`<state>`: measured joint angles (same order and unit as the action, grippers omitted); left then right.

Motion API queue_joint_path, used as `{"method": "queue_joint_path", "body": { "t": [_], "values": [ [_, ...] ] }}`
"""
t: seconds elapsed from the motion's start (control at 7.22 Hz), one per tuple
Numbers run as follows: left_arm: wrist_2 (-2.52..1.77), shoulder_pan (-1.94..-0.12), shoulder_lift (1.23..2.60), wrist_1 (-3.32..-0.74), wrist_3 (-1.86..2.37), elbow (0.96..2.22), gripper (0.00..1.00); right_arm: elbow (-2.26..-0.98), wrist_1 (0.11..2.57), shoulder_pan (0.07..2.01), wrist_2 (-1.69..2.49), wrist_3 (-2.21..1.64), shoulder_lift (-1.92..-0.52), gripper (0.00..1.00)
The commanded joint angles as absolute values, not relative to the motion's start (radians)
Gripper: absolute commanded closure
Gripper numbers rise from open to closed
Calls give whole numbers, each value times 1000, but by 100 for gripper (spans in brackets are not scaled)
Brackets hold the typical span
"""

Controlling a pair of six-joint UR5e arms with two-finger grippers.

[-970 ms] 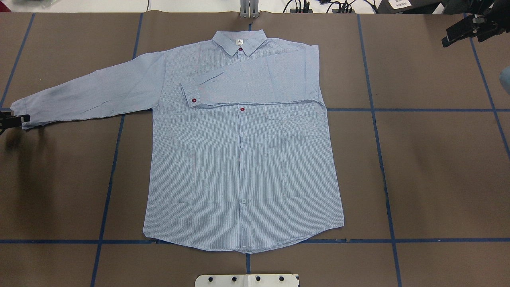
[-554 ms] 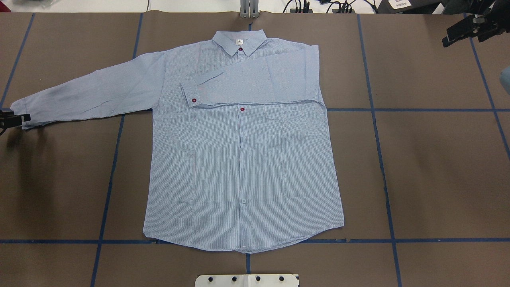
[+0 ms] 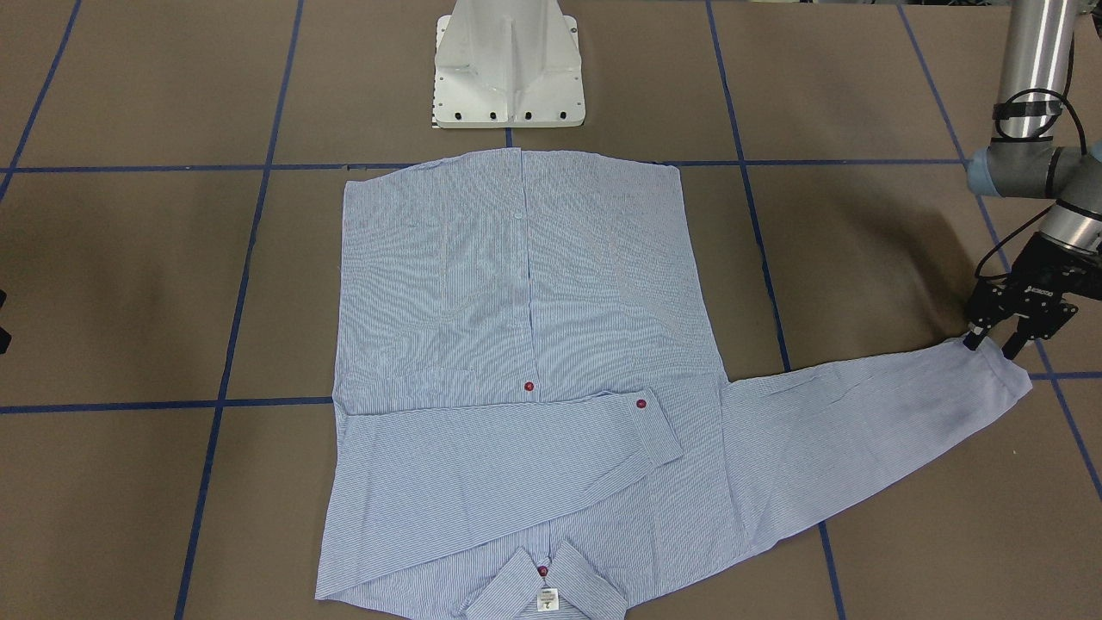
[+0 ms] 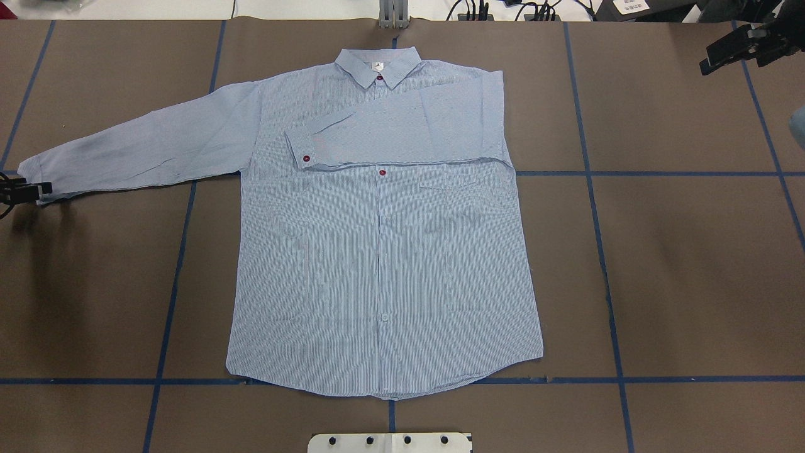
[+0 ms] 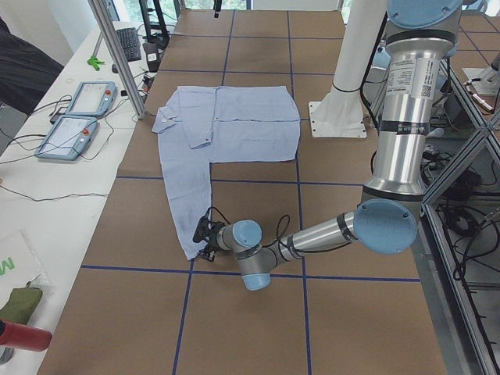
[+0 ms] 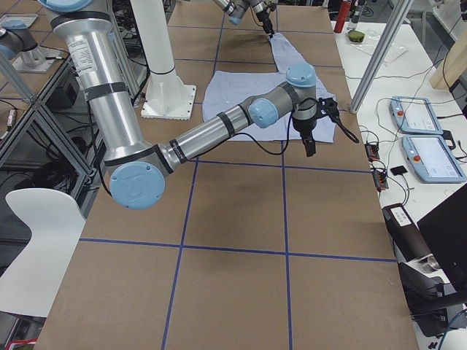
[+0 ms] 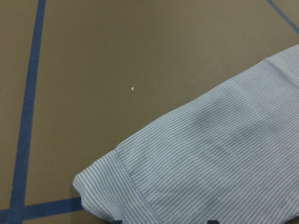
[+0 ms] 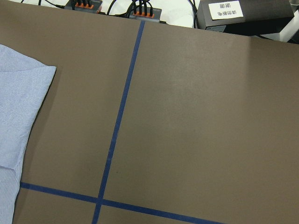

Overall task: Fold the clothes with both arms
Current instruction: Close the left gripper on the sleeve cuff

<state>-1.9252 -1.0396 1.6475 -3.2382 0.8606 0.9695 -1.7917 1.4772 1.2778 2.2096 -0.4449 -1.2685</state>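
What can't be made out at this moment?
Right end effector: open or shut unclear; small, dark shape in overhead view's top corner.
Left end effector: contact with shirt cuff unclear; small in front-facing view, fingertips cropped by left wrist view's bottom edge.
Neck label: print too small to read.

Overhead cam's looking down from behind the base (image 4: 390, 442), front cam's facing back across the table (image 3: 861, 215), only the overhead catching the whole shirt (image 4: 377, 251). Side cams are eyeing it lengthwise, wrist cams closest.
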Motion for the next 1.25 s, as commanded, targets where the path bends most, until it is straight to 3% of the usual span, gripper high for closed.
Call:
{"method": "queue_joint_path", "body": {
  "t": [0.0, 0.42, 0.69, 1.11],
  "values": [
    [-1925, -1037, 1647, -3238, 861, 968, 41, -1793, 1477, 1278, 2209, -445, -1269, 0],
    [-1925, -1037, 1646, -3238, 859, 968, 70, -1798, 1477, 1278, 2209, -445, -1270, 0],
    [-1925, -1037, 1644, -3238, 861, 971, 100, -1798, 1477, 1278, 2209, -445, -1269, 0],
    [-1940, -1037, 1644, -3237, 861, 1002, 100, -1799, 1477, 1278, 2209, -446, -1269, 0]
  ]
}}
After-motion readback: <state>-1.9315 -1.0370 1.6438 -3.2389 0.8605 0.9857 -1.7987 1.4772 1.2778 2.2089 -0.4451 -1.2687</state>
